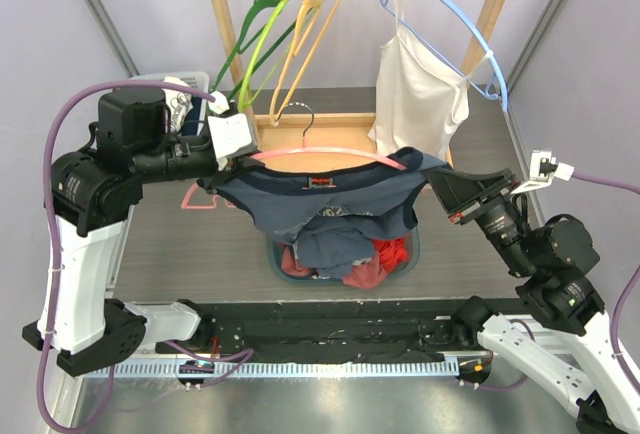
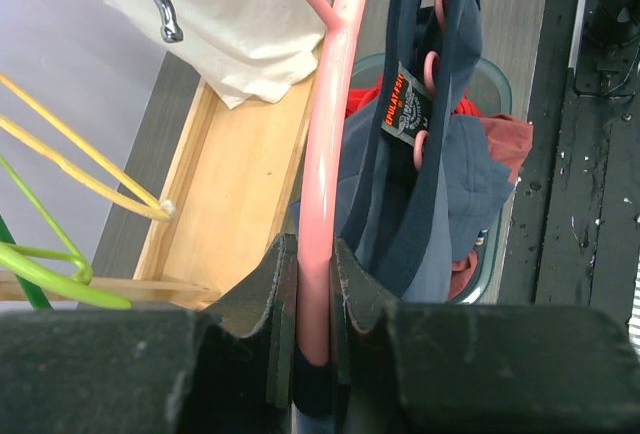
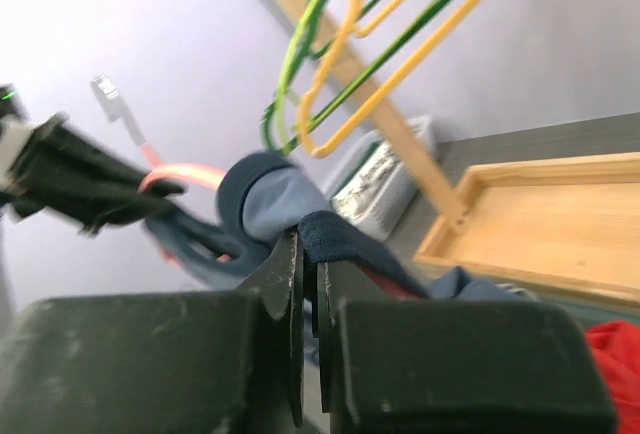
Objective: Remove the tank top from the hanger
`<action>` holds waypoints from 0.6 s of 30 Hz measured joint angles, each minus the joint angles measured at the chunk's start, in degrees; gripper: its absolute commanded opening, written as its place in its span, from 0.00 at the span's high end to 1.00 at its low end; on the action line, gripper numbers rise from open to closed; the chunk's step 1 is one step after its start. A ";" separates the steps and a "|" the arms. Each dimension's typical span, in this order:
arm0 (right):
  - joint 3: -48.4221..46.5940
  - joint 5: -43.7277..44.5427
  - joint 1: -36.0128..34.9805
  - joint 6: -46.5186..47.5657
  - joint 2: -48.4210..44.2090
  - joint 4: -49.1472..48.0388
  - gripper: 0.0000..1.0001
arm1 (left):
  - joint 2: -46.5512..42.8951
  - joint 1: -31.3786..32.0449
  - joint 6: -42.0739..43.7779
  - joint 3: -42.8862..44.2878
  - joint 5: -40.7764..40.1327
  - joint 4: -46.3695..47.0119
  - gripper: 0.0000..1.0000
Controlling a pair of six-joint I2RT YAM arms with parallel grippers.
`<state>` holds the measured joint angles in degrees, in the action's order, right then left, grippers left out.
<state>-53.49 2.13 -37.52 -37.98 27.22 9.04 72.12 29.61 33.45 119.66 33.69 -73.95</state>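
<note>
Left pincer [image 1: 243,152] clamped tight on the hanger [image 1: 330,157] at its left end, forearm level in from the bench [image 1: 180,244] left edge, presumably bracing it. Right pincer [image 1: 436,176], stretched in from the right edge, pinched the top [image 1: 320,199] at its shoulder, apparently to pull it over the hanger's right end. The top hung mid-bench over the basket [image 1: 414,246].
</note>
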 measured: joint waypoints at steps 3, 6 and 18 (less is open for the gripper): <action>-0.11 7.34 0.00 0.61 0.31 1.84 0.99 | -0.13 0.00 0.00 0.00 -0.02 0.00 0.99; -0.35 13.73 0.00 0.81 1.36 4.96 0.99 | -0.42 0.00 0.00 -0.02 -0.04 0.02 0.99; 1.18 25.18 -0.33 0.94 -1.77 18.58 0.99 | -0.74 0.00 0.00 -0.22 -0.04 0.09 0.99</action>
<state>-52.31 27.31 -37.85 -37.04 25.45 27.62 71.37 29.61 33.45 119.44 33.65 -73.87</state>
